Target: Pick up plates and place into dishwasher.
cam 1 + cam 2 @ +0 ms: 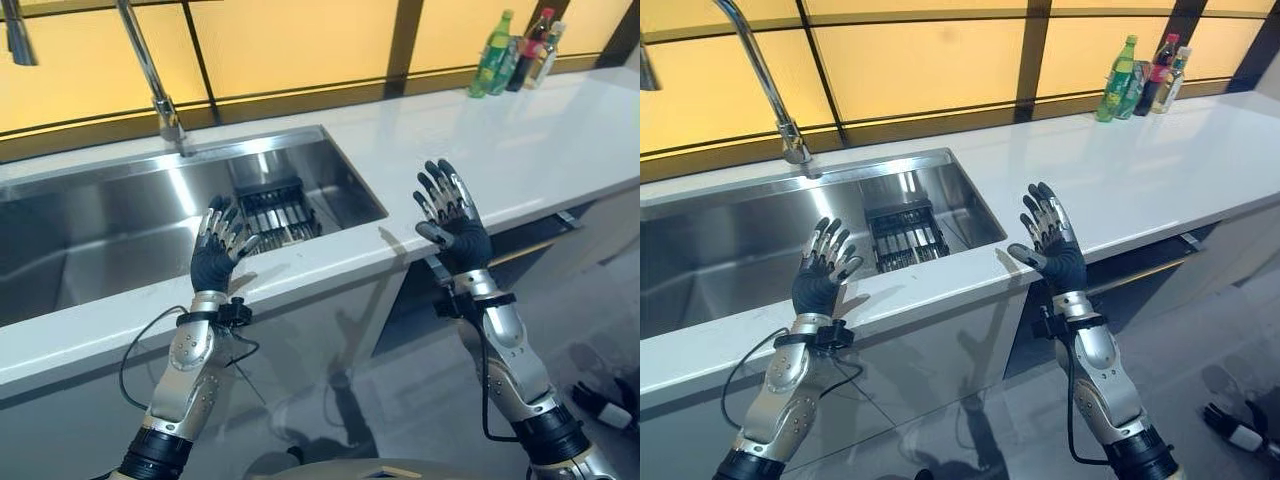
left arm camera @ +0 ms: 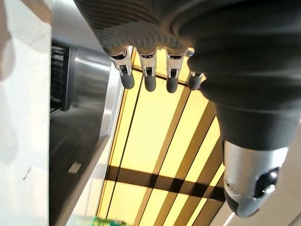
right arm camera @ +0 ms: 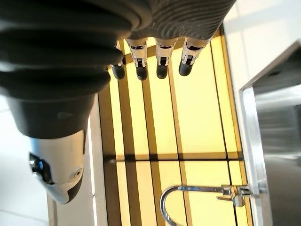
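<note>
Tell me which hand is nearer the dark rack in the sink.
Left. The left hand is raised, open, over the sink's front edge just beside the dark rack. The right hand is raised, open, farther along, over the white counter past the sink.

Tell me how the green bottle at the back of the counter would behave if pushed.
The green bottle is tall and narrow, so it would probably tip. The white counter looks glossy, so it might slide. Neighbouring bottles could topple too.

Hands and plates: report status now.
Left hand open, raised over the sink edge. Right hand open above the counter. No plate held. Dark rack sits in sink.
</note>
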Controlling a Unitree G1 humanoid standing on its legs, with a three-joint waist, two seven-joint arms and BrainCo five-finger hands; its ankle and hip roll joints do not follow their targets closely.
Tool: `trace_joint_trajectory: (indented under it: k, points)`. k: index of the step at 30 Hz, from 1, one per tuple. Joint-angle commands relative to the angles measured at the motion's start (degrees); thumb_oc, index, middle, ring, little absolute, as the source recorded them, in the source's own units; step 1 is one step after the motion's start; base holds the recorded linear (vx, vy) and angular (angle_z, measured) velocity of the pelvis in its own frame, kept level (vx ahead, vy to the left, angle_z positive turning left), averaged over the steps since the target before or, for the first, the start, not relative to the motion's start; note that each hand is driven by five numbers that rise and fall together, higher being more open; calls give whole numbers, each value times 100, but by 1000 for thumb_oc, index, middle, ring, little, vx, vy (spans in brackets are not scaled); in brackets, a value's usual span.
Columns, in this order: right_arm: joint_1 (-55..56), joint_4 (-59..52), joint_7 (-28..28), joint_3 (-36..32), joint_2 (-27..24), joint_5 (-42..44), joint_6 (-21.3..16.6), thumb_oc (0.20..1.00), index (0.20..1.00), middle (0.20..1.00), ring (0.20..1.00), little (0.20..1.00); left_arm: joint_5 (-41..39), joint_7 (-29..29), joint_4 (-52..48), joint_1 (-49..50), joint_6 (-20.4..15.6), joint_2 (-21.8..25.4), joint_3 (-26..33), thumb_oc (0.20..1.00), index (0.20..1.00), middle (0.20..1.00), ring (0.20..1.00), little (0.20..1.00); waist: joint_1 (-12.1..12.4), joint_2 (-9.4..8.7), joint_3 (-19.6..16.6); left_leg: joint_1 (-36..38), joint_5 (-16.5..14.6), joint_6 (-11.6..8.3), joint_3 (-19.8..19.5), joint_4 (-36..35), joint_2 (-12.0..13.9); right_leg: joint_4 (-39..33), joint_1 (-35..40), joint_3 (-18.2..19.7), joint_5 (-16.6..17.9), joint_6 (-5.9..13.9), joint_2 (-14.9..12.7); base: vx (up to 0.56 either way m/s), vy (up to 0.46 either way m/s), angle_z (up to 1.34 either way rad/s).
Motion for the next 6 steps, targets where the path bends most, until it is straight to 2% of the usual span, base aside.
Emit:
trace_joint_trajectory:
  k: [1, 6]
  points:
    - [-368, -265, -125, 178, -72, -211, -48, 1000, 1000, 1000, 1000, 1000, 135, 92, -353, -421, -207, 107, 75, 1000, 1000, 1000, 1000, 1000, 76, -116, -366, -144, -278, 29, 192, 200, 33, -59, -485, -15, 468, -93, 238, -17, -68, 9]
    - [-512, -232, -111, 198, -100, -232, 69, 1000, 1000, 1000, 1000, 1000, -14, 127, -348, -441, -171, 102, 171, 1000, 1000, 1000, 1000, 1000, 127, -60, -416, -138, -188, -85, 141, 101, 148, -94, -452, -167, 419, -116, 238, -8, -42, 22]
